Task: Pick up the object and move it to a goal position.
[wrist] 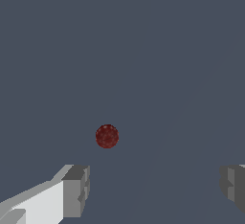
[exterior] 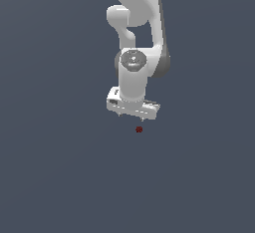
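A: Item one, the largest: the arm (exterior: 142, 38). White, jointed, coming down from above in the exterior view, its last link pointing straight down at the flat dark grey surface (exterior: 55, 177). Probable reason: a vertical approach suits a top-down pick.

B: Item two?

A: The hand (exterior: 133, 116). White body, grey-tipped fingers (wrist: 76, 189). Held wide: in the wrist view the two tips stand far apart with bare grey ground between them. Holding nothing.

B: Height?

A: Above the surface, not touching the target. How far cannot be told.

B: Item three, the smallest?

A: The object (wrist: 106, 136). A dark red ball, mottled, much smaller than a finger. In the exterior view it (exterior: 139, 129) lies just below the hand, slightly toward the exterior view's right. Apart from both fingers; in the wrist view it sits ahead of the gap rather than inside it.

B: Meaning?

A: My judgement: the hand is staged open over the ball for a descent, and needs a small correction so the ball falls between the tips before closing. No goal marker is visible.
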`<state>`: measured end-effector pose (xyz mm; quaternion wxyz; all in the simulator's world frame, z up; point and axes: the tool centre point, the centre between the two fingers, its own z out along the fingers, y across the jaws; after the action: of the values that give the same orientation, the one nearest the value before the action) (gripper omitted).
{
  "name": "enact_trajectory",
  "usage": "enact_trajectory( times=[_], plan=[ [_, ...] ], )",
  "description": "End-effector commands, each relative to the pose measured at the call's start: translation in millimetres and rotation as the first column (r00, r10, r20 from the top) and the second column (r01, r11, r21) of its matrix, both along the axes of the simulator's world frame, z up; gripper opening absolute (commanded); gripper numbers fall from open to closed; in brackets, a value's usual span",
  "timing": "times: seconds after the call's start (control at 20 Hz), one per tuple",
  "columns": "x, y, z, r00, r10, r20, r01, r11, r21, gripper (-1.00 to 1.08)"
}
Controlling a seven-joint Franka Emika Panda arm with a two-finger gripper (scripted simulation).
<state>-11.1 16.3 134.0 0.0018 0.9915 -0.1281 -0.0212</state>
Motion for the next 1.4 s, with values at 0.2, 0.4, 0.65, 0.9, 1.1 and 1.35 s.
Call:
enact_trajectory(
  times=[0.2, 0.4, 0.65, 0.9, 1.1, 1.35],
  plan=[
    [0.7, 8.6, -11.9, 0.986, -0.170, 0.005, 0.170, 0.986, -0.002, 1.00],
    [0.9, 13.6, -19.2, 0.962, -0.271, 0.008, 0.271, 0.962, -0.003, 1.00],
    [1.1, 19.6, -28.1, 0.919, -0.394, 0.013, 0.394, 0.919, -0.005, 1.00],
    [1.1, 25.3, -36.8, 0.860, -0.511, 0.018, 0.511, 0.860, -0.006, 1.00],
    [1.0, 29.6, -43.7, 0.802, -0.597, 0.023, 0.598, 0.802, -0.006, 1.00],
    [0.8, 34.7, -52.1, 0.717, -0.696, 0.029, 0.697, 0.717, -0.006, 1.00]
  ],
)
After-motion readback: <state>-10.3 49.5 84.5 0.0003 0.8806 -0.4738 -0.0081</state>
